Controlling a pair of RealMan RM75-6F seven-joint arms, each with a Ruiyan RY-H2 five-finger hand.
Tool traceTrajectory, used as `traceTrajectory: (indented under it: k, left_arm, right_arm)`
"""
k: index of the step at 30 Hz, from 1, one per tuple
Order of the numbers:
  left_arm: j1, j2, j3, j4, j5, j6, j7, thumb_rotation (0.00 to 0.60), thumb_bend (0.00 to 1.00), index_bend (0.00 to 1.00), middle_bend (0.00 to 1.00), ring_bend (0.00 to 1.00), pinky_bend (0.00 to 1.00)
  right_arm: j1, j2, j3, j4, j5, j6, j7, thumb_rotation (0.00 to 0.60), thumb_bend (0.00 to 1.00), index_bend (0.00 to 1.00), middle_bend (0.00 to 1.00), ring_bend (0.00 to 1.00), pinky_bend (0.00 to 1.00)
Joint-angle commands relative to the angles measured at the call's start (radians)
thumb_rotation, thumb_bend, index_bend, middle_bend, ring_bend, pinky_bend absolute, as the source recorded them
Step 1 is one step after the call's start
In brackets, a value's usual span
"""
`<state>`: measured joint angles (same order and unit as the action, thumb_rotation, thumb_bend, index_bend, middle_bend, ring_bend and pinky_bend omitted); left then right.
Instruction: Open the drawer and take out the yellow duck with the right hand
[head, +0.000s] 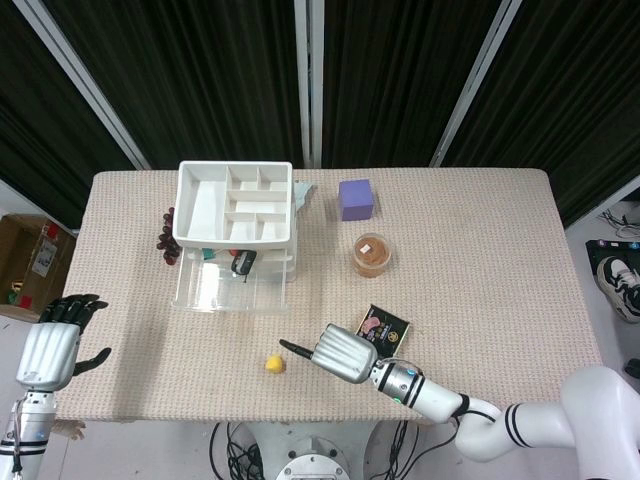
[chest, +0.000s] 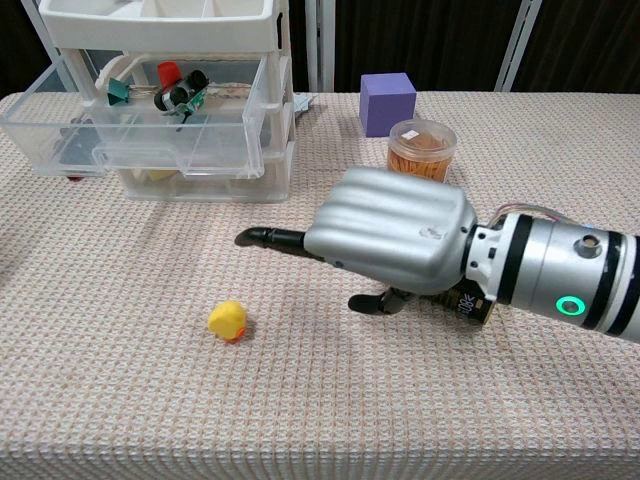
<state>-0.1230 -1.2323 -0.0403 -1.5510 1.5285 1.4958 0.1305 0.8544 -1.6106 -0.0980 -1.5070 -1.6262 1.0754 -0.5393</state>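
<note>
In the head view, your right hand is low in the middle of the frame, empty, with its fingers spread toward the left. The yellow duck lies on the table just left of the fingertips, not touching them. The drawer stands pulled open at the upper left, and your left hand waits at the lower left edge, fingers apart and holding nothing.

In the chest view, the duck lies on its side at the lower left of centre, and the right hand hovers beside it, one finger stretched out. The duck looks small, light and probably soft (it may roll easily). If you take it again, pinch it across the round body, and gently.
</note>
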Motion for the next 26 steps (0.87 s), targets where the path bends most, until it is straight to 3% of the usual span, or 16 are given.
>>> traceTrajectory:
  k: [1,6,9,12,15,16,18,26]
  left_arm:
    - [-0.001,-0.002,0.000,0.005,0.001,-0.001,-0.004,0.600,0.14,0.29,0.22,0.18,0.21]
    - [-0.003,-0.011,-0.002,0.022,-0.006,-0.006,-0.011,0.600,0.14,0.29,0.22,0.18,0.21]
    - [-0.006,-0.016,-0.007,0.026,-0.005,-0.004,-0.011,0.600,0.14,0.29,0.22,0.18,0.21]
    - [-0.013,-0.018,-0.010,0.026,0.000,-0.007,-0.002,0.600,0.14,0.29,0.22,0.18,0.21]
    - [-0.018,-0.016,-0.010,0.020,0.001,-0.014,0.010,0.600,0.14,0.29,0.22,0.18,0.21]
    - [-0.020,-0.016,-0.010,0.017,0.001,-0.016,0.014,0.600,0.14,0.29,0.22,0.18,0.21]
    - [-0.021,-0.015,-0.010,0.011,0.001,-0.018,0.017,0.600,0.14,0.29,0.22,0.18,0.21]
    - [-0.022,-0.016,-0.009,-0.002,-0.001,-0.017,0.028,0.600,0.14,0.29,0.22,0.18,0.21]
  right_arm:
    - [-0.077,0.096,-0.020,-0.072,-0.042,0.122,0.013,0.600,0.18,0.02,0.86,0.82,0.83]
    - [-0.234,0.236,-0.034,-0.112,-0.033,0.346,0.081,0.600,0.18,0.12,0.78,0.78,0.83]
    - [-0.318,0.293,-0.019,-0.115,0.005,0.453,0.154,0.600,0.18,0.12,0.66,0.68,0.74]
    - [-0.406,0.349,-0.004,-0.126,0.093,0.513,0.272,0.600,0.18,0.10,0.44,0.43,0.50]
    - [-0.464,0.410,-0.015,-0.178,0.181,0.490,0.372,0.600,0.18,0.01,0.14,0.09,0.15]
    - [-0.486,0.438,-0.020,-0.200,0.208,0.482,0.415,0.600,0.18,0.00,0.05,0.02,0.05]
    - [-0.522,0.470,-0.027,-0.213,0.229,0.486,0.461,0.600,0.18,0.00,0.00,0.00,0.00]
    - [-0.646,0.521,-0.046,-0.206,0.188,0.546,0.581,0.600,0.18,0.00,0.00,0.00,0.00]
